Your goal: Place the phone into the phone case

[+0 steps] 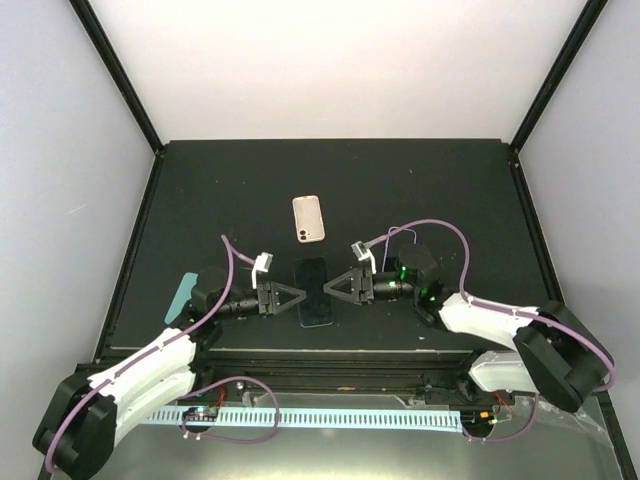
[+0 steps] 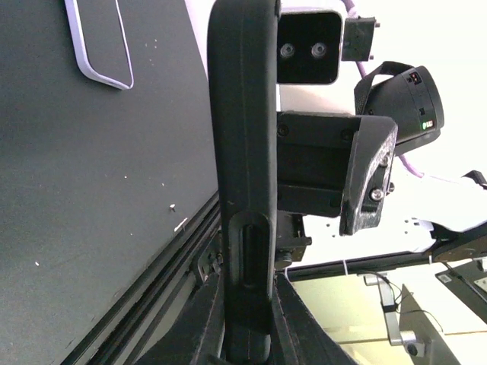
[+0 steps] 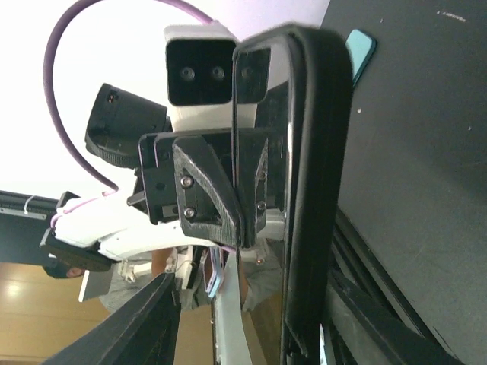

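In the top view, the black case (image 1: 314,280) is held off the table (image 1: 420,190), between the left gripper (image 1: 301,292) at its left edge and the right gripper (image 1: 328,288) at its right edge. A pink item (image 1: 308,218) lies flat beyond the case. Whether it is a phone or a second case cannot be told. A teal item (image 1: 180,295) lies well to the left of the case.

In the left wrist view, the case is seen edge-on, with a side slot facing the camera. The left fingers (image 2: 297,331) are closed against both of its faces, so the case is gripped there. The right gripper's upper finger is seen standing clear of the case.

In the right wrist view, the phone (image 3: 262,99) is seen as a glossy screen lying within the case's rim, so it is judged to be largely seated. The right jaws are spread wider than the case and grip nothing. A gap is seen on the screen side, and contact on the back cannot be told.

The remaining step is judged to be pressing the phone fully home. The left grip should be held firm as an anchor. The right jaws should be closed slowly near the case's rim rather than at the middle of the glass, so that screen and back are squeezed together squarely. Any unseated corner should be pressed in turn, and twisting should be avoided.
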Motion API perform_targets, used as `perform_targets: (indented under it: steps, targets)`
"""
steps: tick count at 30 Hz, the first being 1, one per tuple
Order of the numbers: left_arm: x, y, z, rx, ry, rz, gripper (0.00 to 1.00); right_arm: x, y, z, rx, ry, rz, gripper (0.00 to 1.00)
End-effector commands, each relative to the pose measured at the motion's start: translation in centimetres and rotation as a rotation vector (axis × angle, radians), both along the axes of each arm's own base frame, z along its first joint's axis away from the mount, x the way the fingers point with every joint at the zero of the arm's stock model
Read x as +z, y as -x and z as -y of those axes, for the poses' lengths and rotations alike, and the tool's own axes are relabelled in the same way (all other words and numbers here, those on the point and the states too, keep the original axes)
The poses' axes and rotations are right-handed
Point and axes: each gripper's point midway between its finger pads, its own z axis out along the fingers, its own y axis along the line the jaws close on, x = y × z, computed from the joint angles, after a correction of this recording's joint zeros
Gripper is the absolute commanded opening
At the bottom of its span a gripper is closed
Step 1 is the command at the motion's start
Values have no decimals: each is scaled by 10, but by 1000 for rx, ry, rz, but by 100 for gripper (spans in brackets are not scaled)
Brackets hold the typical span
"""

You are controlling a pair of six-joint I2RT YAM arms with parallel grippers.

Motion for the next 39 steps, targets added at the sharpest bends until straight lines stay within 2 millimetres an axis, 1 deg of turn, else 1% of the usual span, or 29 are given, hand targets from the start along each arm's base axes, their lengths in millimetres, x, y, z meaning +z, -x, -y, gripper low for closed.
perform_targets:
  steps: [1, 7, 9, 11, 15, 19, 22, 23, 26, 28, 31, 33, 36, 37, 39]
  targets:
    - [33, -12, 2, 32, 53, 101, 2, -5, 17, -2, 51, 10, 23, 52]
    - [43, -15, 1, 51, 77, 129, 2, -14, 31, -4, 88, 23, 5, 53]
    - [45, -16, 0, 61, 80, 136, 1, -15, 35, -4, 96, 21, -4, 48]
    - [45, -18, 0, 69, 78, 144, 2, -16, 38, -3, 101, 21, -22, 47]
    - [38, -21, -1, 83, 51, 140, 2, -18, 41, -1, 101, 32, -49, 47]
    - [30, -23, 0, 85, 33, 130, 1, -13, 43, -1, 103, 24, -59, 40]
    - [27, -28, -2, 108, -12, 157, 2, -15, 41, 0, 80, 37, -91, 31]
    - [20, -29, -3, 114, -52, 142, 2, -14, 41, 1, 74, 37, -103, 26]
    - [22, -31, -2, 99, -102, 183, 2, -8, 40, 2, 52, 16, -137, 9]
    - [20, -31, -2, 88, -131, 207, 2, -1, 38, 3, 34, -11, -145, 2]
    - [8, -32, -4, 92, -176, 214, 2, 8, 35, 4, 9, -34, -144, 1]
    - [4, -30, -2, 73, -172, 204, 2, 9, 33, 4, -2, -32, -143, 1]
    - [9, -25, 3, 30, -123, 189, 1, 12, 33, 4, 1, -43, -122, 1]
    - [11, -23, 5, 20, -110, 183, 2, 12, 33, 4, 2, -43, -108, 2]
    - [15, -21, 6, 5, -92, 172, 1, 10, 32, 5, -4, -29, -83, 9]
